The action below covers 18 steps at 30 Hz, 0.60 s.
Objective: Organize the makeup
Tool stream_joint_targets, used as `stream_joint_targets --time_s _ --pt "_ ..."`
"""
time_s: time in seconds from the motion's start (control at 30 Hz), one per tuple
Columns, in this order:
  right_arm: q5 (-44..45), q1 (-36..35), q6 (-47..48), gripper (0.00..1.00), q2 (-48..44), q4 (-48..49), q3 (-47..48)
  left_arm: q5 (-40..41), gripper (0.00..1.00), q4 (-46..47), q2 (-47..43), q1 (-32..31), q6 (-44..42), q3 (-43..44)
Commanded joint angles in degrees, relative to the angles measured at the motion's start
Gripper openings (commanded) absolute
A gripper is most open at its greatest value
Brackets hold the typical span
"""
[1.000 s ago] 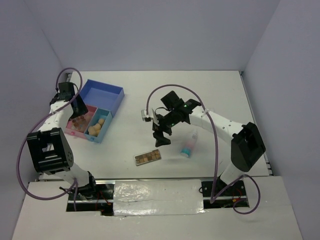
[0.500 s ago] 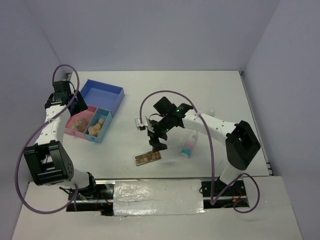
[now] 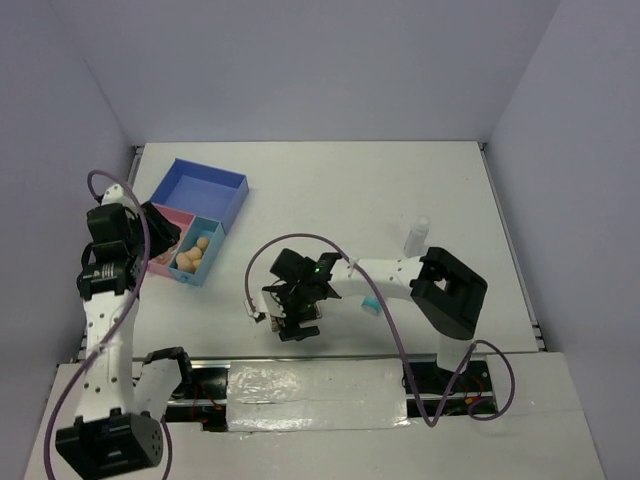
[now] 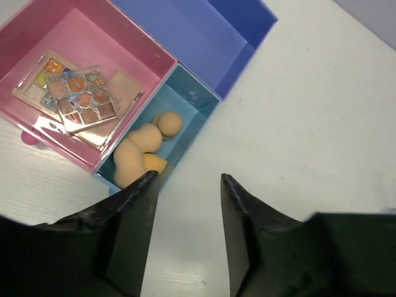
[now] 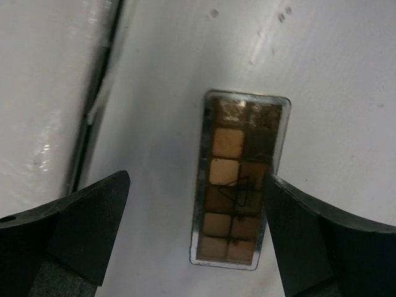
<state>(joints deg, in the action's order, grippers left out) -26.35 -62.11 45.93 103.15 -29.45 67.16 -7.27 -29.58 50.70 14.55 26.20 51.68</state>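
Note:
A brown eyeshadow palette (image 5: 240,179) lies flat on the white table near the front edge. My right gripper (image 5: 195,182) is open and low over it, its jaws either side. The right finger (image 5: 291,216) is at the palette's long edge and the left one stands apart. In the top view this gripper (image 3: 295,320) covers most of the palette. My left gripper (image 4: 187,179) is open and empty above the table, just in front of the tray (image 4: 162,55). Peach sponges (image 4: 145,139) fill the teal compartment. Palettes (image 4: 80,96) lie in the pink one.
The blue compartment (image 4: 198,37) holds nothing. A small white bottle (image 3: 418,232) stands at the right. The tube (image 3: 372,303) lies by the right arm, partly hidden. The table's front seam (image 5: 93,105) runs close to the left of the palette.
My right gripper has moved forward and left and dropped over the brown palette. My left arm has risen.

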Motion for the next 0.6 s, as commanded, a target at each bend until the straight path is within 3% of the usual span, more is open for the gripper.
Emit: stream_joint_targets --time_s 0.0,0.2,0.33,0.5,0.57 --pt "7.09 -0.29 -4.35 0.94 0.56 5.97 0.96 -3.81 0.58 -0.20 -4.46 0.22 3.60 -0.88" --pt "10.88 -1.18 -7.78 0.89 2.49 8.10 0.87 -3.19 0.62 -2.41 -8.16 0.31 3.42 -0.53" --pt "10.71 -1.26 -8.49 0.77 5.47 6.95 2.27 -3.45 0.62 -2.41 -9.38 0.31 4.21 -1.32" --pt "11.05 -1.70 -8.49 0.72 5.83 7.48 1.31 -2.67 0.62 -3.29 -10.79 0.22 4.13 -0.88" --pt "11.41 -1.70 -8.32 0.63 6.09 7.13 1.40 -2.23 0.62 -3.90 -11.23 0.22 4.56 -0.27"
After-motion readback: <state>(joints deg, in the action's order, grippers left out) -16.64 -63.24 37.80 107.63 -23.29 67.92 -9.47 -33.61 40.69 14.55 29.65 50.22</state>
